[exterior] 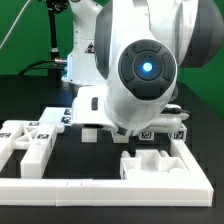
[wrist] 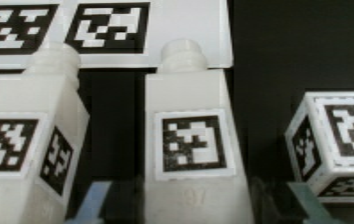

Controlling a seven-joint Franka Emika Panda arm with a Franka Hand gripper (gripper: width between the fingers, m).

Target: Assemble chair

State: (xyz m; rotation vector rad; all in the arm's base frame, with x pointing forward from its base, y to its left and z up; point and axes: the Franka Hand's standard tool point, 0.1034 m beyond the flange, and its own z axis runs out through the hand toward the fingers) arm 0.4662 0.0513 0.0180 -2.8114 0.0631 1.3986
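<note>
Gripper straddled a tagged post of the chair, close on both sides; couldn't tell if clamped. Arm filled exterior view's centre.

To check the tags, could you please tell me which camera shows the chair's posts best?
The wrist view: the posts fill the frame, tags facing the camera. The exterior view shows large parts of the chair around the robot arm.

Big arm was folded low, wrist pointing down, blue light facing the exterior view. The gripper had its fingers partly closed.
</note>
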